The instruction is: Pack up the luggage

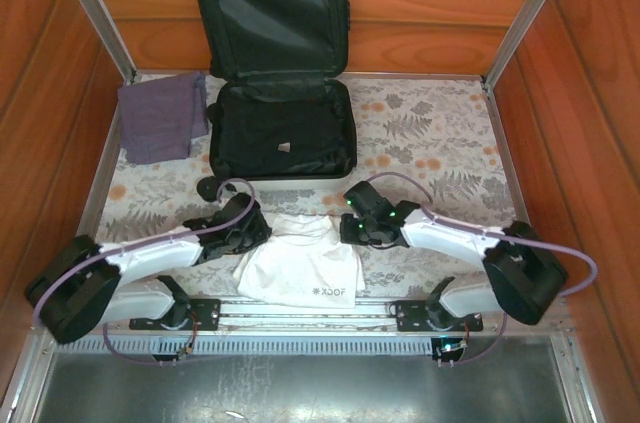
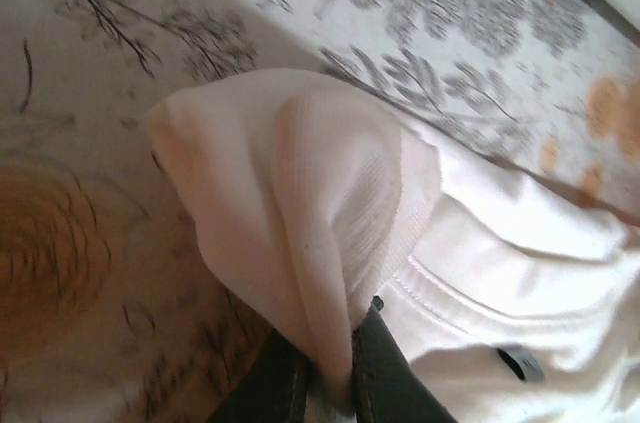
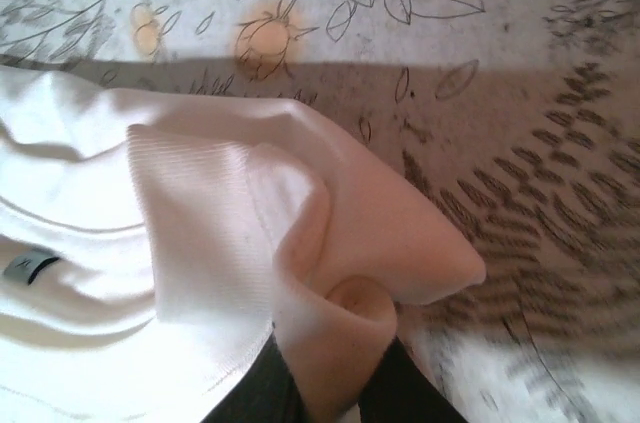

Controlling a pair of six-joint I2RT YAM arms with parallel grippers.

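Left gripper (image 2: 335,368), right gripper (image 3: 330,383) clench thin white T-shirt (image 1: 300,265) folds; we risk slippage, or snagging the luggage (image 1: 250,133) rim.

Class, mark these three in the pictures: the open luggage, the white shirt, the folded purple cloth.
luggage (image 1: 260,128): top external view, black lining of lower half
white shirt (image 1: 300,268): top external view, middle of the fabric
purple cloth (image 1: 160,118): top external view, its centre
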